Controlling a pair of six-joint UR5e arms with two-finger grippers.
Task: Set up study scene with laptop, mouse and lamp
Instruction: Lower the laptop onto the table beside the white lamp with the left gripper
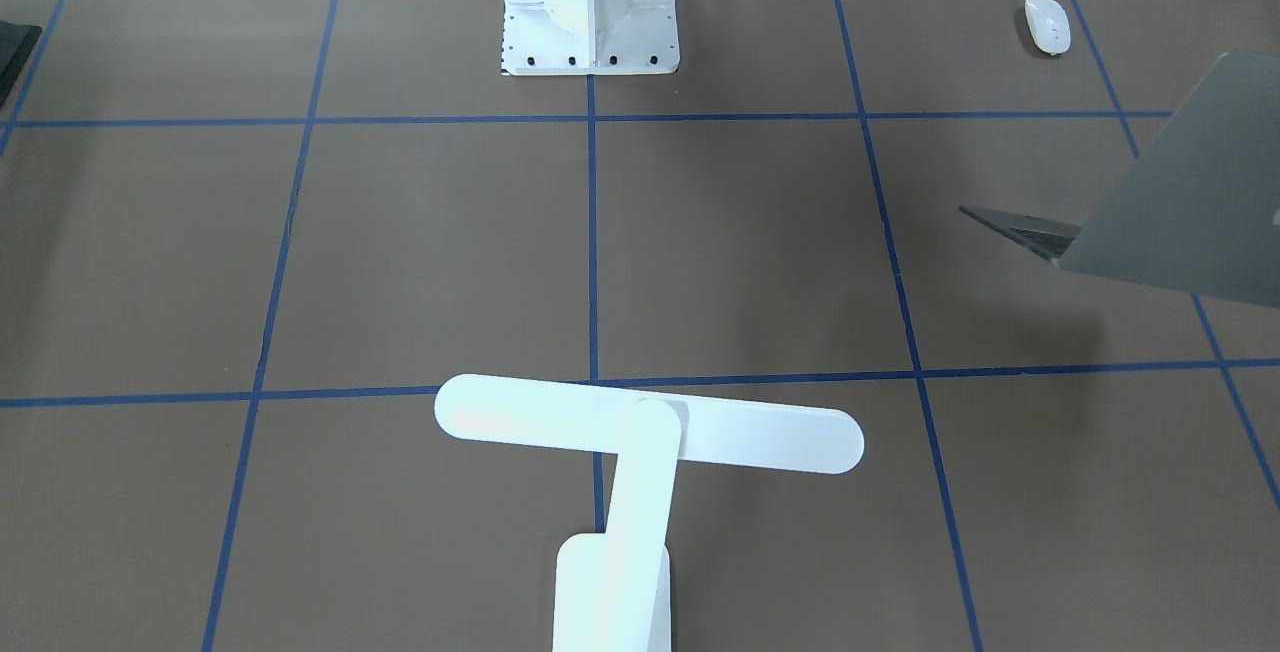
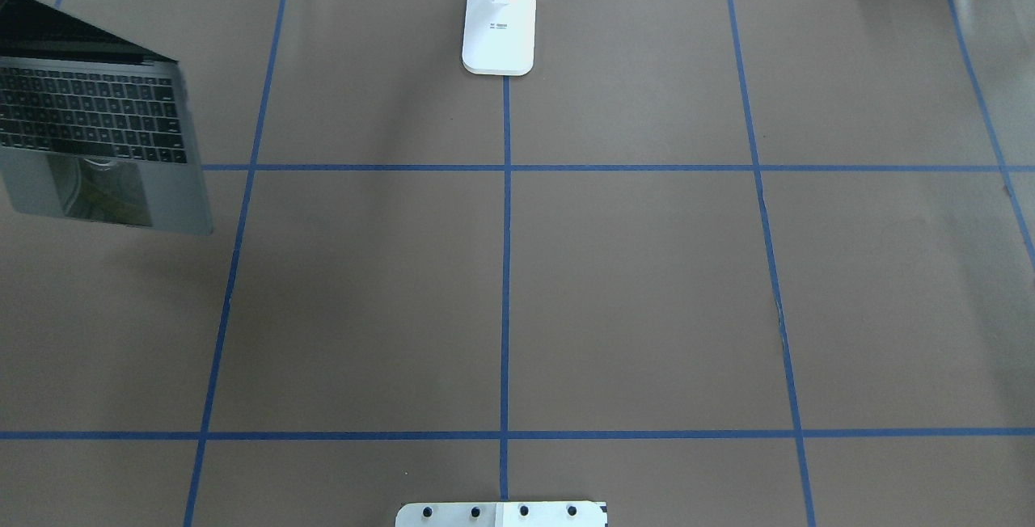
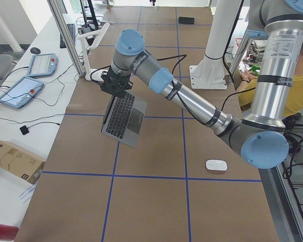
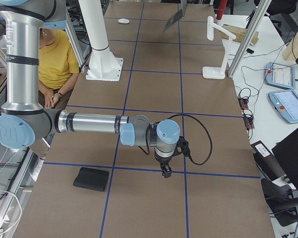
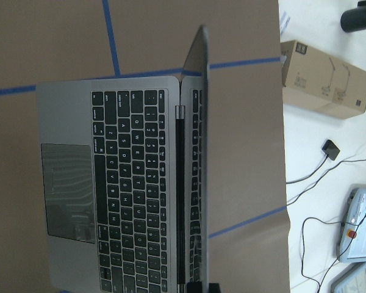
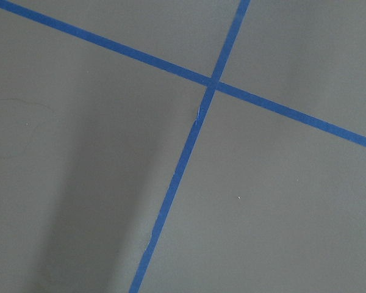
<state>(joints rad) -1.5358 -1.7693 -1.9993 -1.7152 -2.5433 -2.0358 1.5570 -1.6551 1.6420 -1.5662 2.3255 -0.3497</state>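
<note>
The open grey laptop [image 3: 123, 118] hangs tilted above the table's left part, with my left gripper [image 3: 116, 85] shut on the edge of its lid. The left wrist view shows its keyboard [image 5: 128, 183] and the lid edge-on, with dark fingertips [image 5: 198, 287] at the bottom. The white mouse [image 3: 216, 165] lies on the paper near the robot's side, apart from the laptop [image 1: 1170, 192]. The white lamp [image 1: 650, 424] stands at the far middle edge, on its base [image 2: 499, 30]. My right gripper [image 4: 166, 171] points down just above bare paper; whether it is open or shut I cannot tell.
A white bolted pedestal [image 1: 590, 2] stands at the robot's middle edge. A flat black pad [image 4: 91, 179] lies at the right end. A person in a yellow shirt [image 4: 52, 54] sits behind the robot. Blue tape lines [image 2: 505, 268] grid the brown paper.
</note>
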